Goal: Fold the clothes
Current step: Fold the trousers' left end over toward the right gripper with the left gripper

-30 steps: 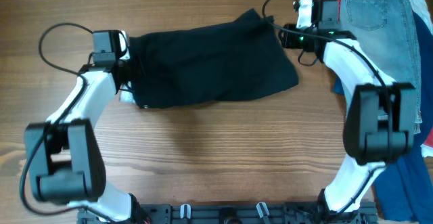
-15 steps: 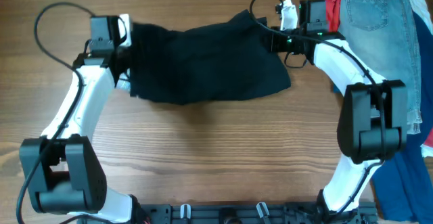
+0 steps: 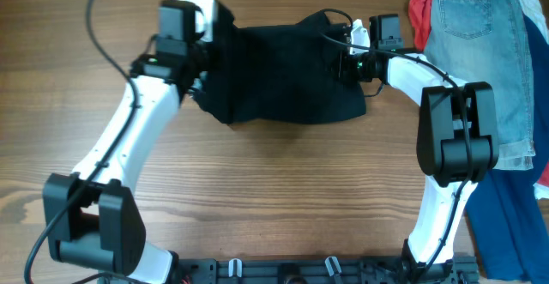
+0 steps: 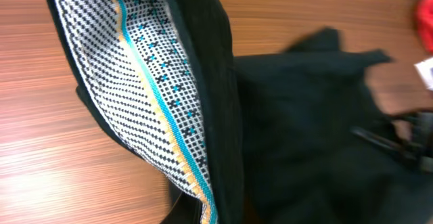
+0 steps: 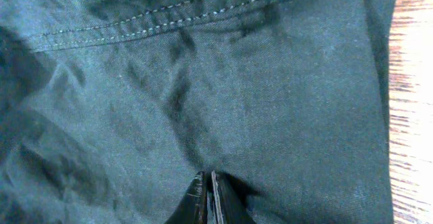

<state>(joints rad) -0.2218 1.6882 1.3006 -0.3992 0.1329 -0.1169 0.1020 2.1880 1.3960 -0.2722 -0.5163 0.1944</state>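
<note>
Item 1. Wooden table (image 3: 257,190), bare grain across the front half.

Item 2. Left gripper (image 3: 206,44), at the rear left. It sits on the left edge of the clothes. Its jaws are together, closed on the cloth.

Item 3. Patterned band (image 4: 142,75), seen in the left wrist view. It has a black-and-white check with teal and orange stripes, runs along the inner edge of the black fabric, and rises close to the camera.

Item 4. The clothes (image 3: 283,78), one black garment. It lies spread out at the rear centre of the table, its left end lifted, spanning the gap between the two grippers.

Item 5. Right gripper (image 5: 208,197), at the garment's right edge. Its fingertips are pressed together, pinching a fold of black cloth below a stitched seam.

Item 6. Red cloth (image 3: 420,9), at the rear right, beside the right wrist.

Item 7. Light-blue denim shorts (image 3: 480,44), at the far right edge, apart from the black garment.
</note>
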